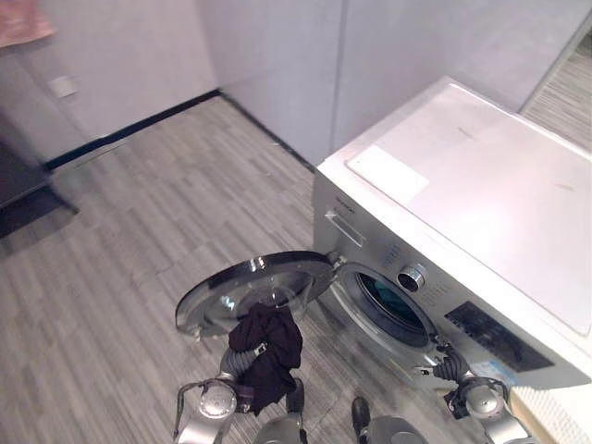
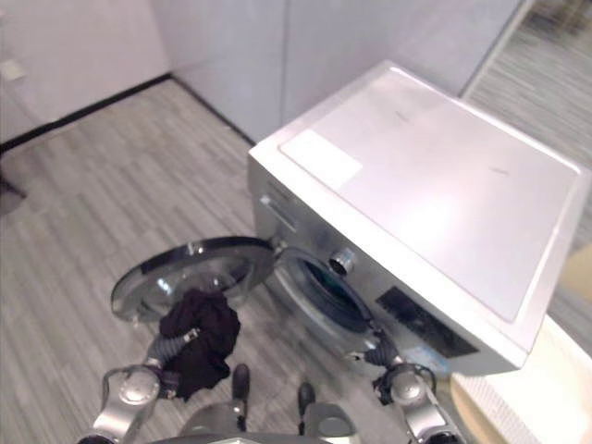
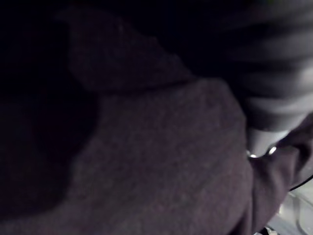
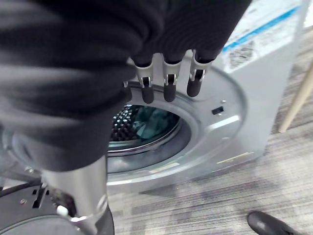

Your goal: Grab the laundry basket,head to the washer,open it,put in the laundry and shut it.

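The silver washing machine [image 1: 481, 185] stands at the right with its round door [image 1: 250, 291] swung wide open to the left. Its drum opening [image 1: 388, 301] shows dark, with teal cloth inside the drum [image 4: 146, 125]. A dark garment [image 1: 268, 347] hangs bunched over my left hand [image 1: 239, 359], just in front of the open door and left of the opening. The same cloth [image 3: 161, 161] covers the left wrist view. My right hand [image 4: 166, 85] hovers close before the opening's right rim, its fingers relaxed and holding nothing.
Grey plank floor [image 1: 139, 231] spreads to the left of the washer. A grey wall with black skirting [image 1: 129, 129] runs behind. A dark piece of furniture [image 1: 18, 190] sits at the far left. A pale object [image 2: 504, 398] lies by the washer's right side.
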